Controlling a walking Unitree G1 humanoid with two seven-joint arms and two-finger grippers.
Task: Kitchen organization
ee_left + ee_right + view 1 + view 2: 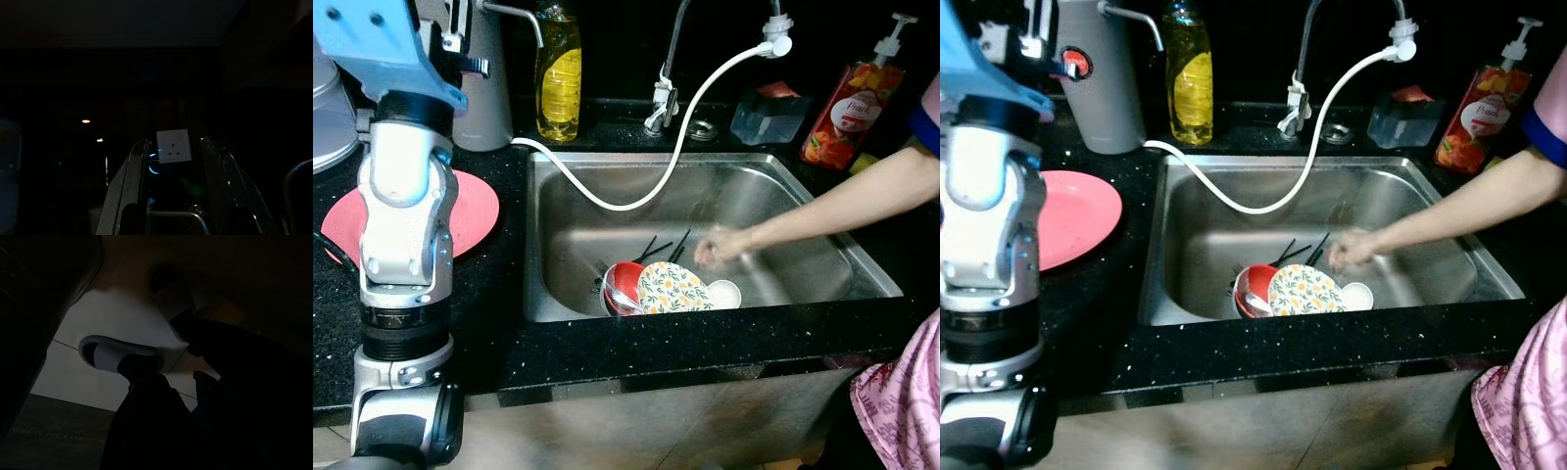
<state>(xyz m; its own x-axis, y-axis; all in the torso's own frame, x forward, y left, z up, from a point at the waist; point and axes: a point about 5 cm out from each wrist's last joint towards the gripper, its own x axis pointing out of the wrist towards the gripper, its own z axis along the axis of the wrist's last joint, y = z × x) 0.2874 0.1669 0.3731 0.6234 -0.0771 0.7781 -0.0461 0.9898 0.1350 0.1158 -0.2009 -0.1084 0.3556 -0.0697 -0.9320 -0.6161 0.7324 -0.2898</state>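
Steel sink (822, 211): a person's hand (717, 245) blurred above half-hidden dishes (671, 287).

The robot's left arm (406, 255) rises upright at the left end of the bench, its silver forearm and black wrist joint over the front edge and its upper part in blue casing at the far left corner. In the left wrist view the left gripper (171, 156) points into the dark with its jaws parted. The right gripper (176, 401) hangs low in deep shade; how its jaws stand cannot be told.
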